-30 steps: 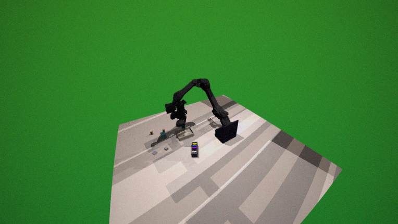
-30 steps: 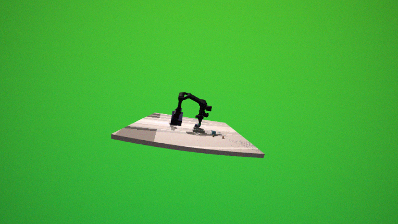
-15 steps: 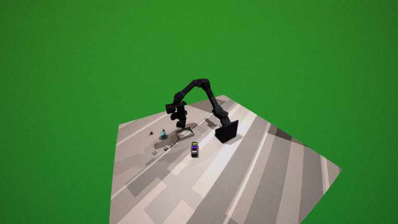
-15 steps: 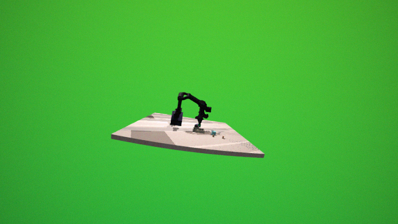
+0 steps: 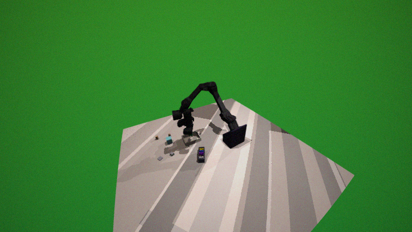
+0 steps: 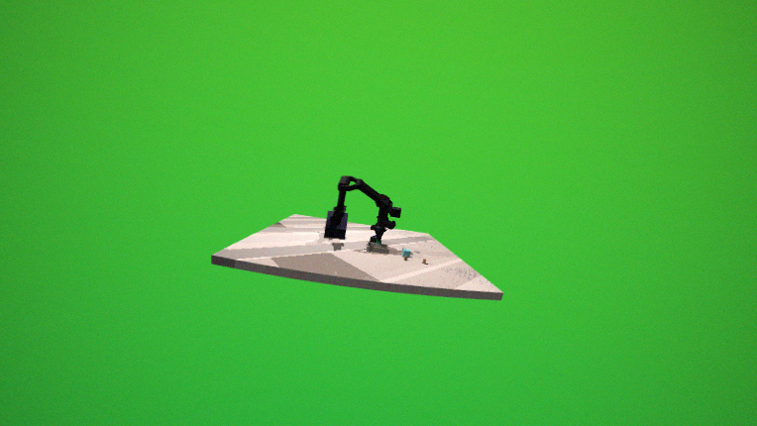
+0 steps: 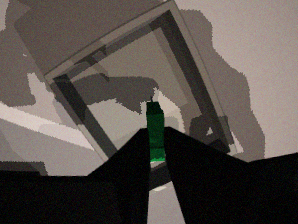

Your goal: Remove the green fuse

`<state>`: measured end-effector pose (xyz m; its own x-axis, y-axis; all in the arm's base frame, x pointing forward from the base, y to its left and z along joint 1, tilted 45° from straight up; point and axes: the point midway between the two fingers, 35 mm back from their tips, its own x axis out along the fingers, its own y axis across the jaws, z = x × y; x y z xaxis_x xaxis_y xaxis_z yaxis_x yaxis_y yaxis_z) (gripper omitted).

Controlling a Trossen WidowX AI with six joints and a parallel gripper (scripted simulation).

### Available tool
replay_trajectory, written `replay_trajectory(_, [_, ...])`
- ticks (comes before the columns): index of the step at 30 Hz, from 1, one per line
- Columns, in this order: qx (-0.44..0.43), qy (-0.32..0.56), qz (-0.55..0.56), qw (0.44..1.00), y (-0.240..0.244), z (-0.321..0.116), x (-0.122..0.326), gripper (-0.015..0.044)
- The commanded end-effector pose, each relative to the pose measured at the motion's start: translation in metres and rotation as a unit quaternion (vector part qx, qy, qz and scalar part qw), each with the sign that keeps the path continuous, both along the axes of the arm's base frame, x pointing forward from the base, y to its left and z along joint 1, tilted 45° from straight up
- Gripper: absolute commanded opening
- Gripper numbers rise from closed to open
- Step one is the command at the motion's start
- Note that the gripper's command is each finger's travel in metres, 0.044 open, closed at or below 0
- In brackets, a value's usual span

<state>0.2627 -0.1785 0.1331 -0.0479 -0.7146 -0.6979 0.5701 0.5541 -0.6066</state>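
Green fuse (image 7: pixel 154 129) stood pinched in the nearly closed gripper (image 7: pixel 154 156) — long axis pointing toward the tray (image 7: pixel 174 12).

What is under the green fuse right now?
Under the narrow green fuse, held by the black gripper, lies the shallow grey tray. The dark fingers hide the tray's near edge.

Top and exterior views look from afar at one table (image 6: pixel 296 254); the wrist view looks down closely.
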Motion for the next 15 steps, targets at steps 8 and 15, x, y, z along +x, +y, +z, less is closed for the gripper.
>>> replay_trajectory(8, [0.0, 0.0, 0.0, 1.0, -0.0012, -0.0012, -0.0004, 0.0157])
replay_trajectory(15, [0.0, 0.001, 0.0, 1.0, 0.0011, 0.0007, -0.0002, 0.033])
